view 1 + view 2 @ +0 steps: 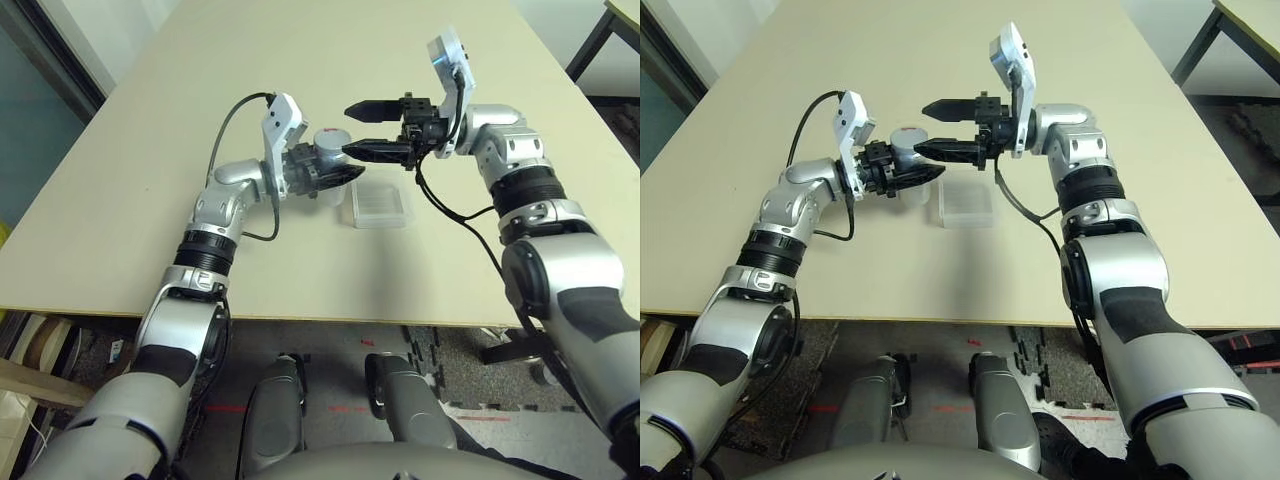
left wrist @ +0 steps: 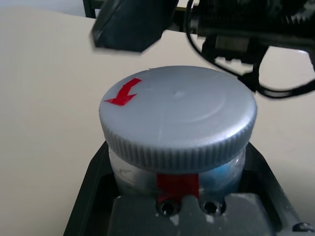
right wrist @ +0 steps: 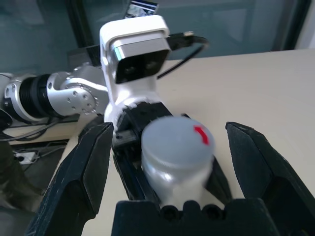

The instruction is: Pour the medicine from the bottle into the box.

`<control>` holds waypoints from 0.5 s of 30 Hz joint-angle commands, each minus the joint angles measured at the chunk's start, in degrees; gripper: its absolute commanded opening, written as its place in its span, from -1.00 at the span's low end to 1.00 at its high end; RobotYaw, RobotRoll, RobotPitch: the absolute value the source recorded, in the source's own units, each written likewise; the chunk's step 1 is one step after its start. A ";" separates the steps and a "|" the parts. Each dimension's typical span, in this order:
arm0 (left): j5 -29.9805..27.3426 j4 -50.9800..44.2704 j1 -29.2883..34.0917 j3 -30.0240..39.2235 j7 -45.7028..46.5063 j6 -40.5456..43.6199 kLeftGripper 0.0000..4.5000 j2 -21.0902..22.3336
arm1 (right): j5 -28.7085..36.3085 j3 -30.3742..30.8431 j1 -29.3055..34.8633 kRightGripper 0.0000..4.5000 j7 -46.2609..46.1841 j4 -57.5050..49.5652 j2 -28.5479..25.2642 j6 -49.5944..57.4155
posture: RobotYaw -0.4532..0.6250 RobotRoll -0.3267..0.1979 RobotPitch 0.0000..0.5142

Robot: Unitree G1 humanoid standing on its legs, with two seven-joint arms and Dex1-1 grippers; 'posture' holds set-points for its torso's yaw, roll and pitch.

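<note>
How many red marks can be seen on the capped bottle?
2: a red arrow on top of the ribbed grey cap, and a red strip on the small silver-grey bottle's side below it. Others may be hidden.

Your two head views look down over the table (image 1: 150,150) from 6 o'clock. Your left wrist view sits close behind the bottle (image 2: 178,123), facing 3 o'clock; your right wrist view faces 9 o'clock, sharing it.
</note>
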 commanded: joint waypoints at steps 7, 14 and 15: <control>0.25 -1.02 -0.81 -0.67 -0.69 0.06 0.17 -0.53 | -0.09 0.74 0.04 1.00 -2.72 0.49 2.19 -1.83 | -0.43 0.25 -0.41; -0.02 -2.24 -0.24 -0.69 -0.93 0.58 0.17 -0.37 | -0.68 0.40 -1.65 1.00 -4.98 3.94 2.89 -4.25 | -0.42 0.25 -0.41; -0.06 -2.39 -0.20 -0.67 -0.93 0.65 0.17 -0.36 | -0.76 0.41 -1.79 1.00 -5.19 4.33 2.88 -4.56 | -0.41 0.25 -0.41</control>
